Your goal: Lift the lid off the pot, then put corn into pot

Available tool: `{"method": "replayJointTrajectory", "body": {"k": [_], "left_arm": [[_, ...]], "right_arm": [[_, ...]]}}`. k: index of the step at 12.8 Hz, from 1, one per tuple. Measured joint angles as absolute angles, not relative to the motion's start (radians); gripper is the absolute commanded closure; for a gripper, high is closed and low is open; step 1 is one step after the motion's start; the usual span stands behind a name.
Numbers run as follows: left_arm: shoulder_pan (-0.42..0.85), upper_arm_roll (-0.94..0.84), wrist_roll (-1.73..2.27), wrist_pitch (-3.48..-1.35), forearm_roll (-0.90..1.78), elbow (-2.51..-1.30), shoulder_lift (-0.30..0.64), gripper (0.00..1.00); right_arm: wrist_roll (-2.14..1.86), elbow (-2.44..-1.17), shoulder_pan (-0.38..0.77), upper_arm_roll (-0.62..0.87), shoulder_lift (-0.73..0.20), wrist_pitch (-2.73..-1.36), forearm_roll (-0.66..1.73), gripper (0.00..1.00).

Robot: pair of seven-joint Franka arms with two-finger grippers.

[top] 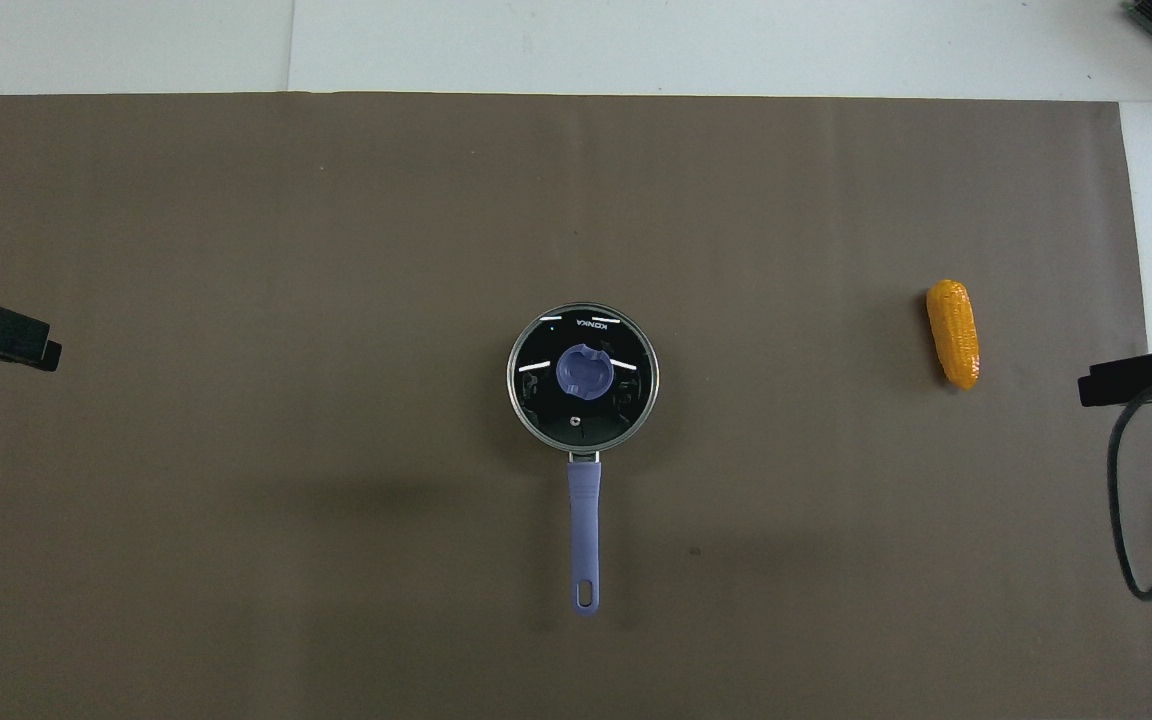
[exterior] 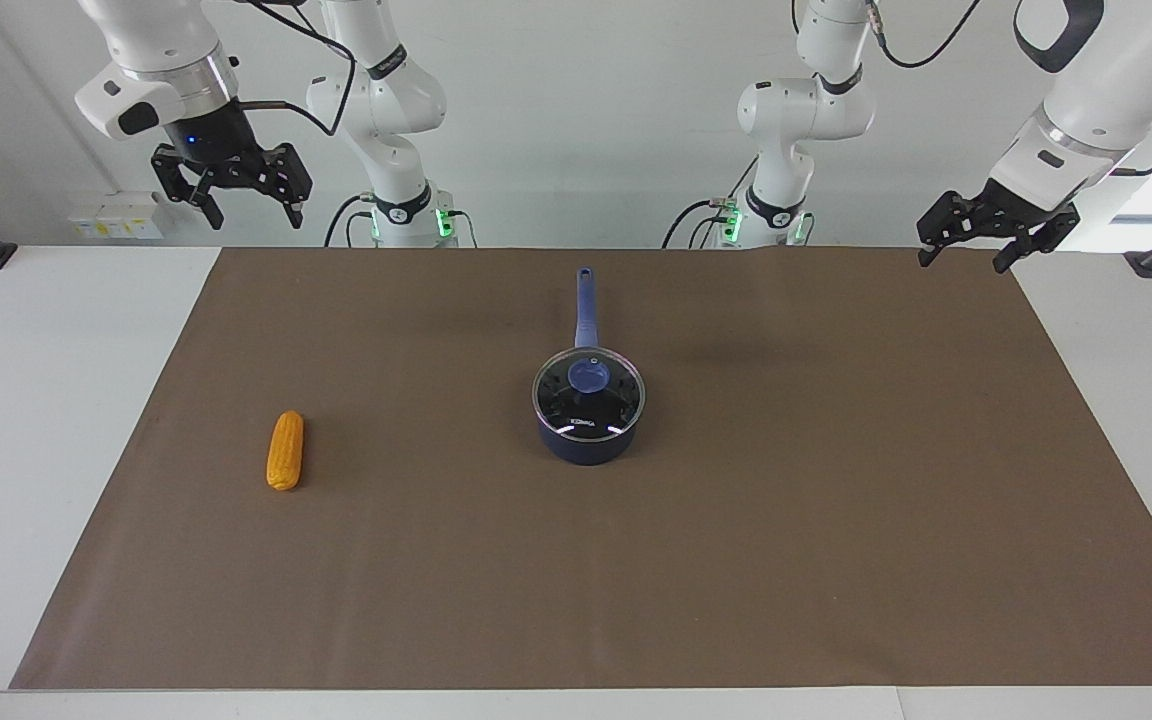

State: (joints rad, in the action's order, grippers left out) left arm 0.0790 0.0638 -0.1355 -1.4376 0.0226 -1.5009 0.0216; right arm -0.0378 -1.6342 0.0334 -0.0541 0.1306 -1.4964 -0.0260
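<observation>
A small dark navy-blue pot (exterior: 587, 440) sits at the middle of a brown mat (exterior: 736, 560) that covers most of a white worktop (exterior: 36, 420). The pot is a saucepan with 1 long, straight, lighter blue handle (top: 584, 535) that points toward the robots and ends in a small hanging hole. The lid (top: 582, 375) rests flat on the pot, closing it. It is a round clear glass disc with a thin metal rim, as wide as the pot, with a blue knob (exterior: 588, 376) at its centre. Through the glass the inside of the pot looks black.

The corn (exterior: 285, 450) lies on the mat, well apart from the pot, toward the right arm's end of the worktop. It is a small yellow-orange cob, oblong with rounded ends, shorter than the pot is wide. Its long axis runs about parallel to the pot's handle.

Both arms wait, raised, far from the pot. The right tool (exterior: 249, 209) hangs in the air toward the corn's end of the worktop, fingers spread, holding nothing. The left tool (exterior: 964, 256) hangs over the mat's edge at the left arm's end, fingers spread, also holding nothing.
</observation>
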Motion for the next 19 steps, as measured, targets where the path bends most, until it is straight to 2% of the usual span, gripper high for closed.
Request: {"method": "replayJointTrajectory", "body": {"k": [14,19], "left_arm": [[0.081,0.056,-0.130,-1.443,0.025,-1.512,0.021,0.00],[0.181,0.046,-0.020,-1.544,0.026,-1.577,0.023,0.00]], "right_arm": [[-0.038,-1.634,0.034,-0.055,0.131,-1.496,-0.026,0.00],[-0.038,-1.634,0.033,-0.063,0.131,-1.496,-0.026,0.00]]}}
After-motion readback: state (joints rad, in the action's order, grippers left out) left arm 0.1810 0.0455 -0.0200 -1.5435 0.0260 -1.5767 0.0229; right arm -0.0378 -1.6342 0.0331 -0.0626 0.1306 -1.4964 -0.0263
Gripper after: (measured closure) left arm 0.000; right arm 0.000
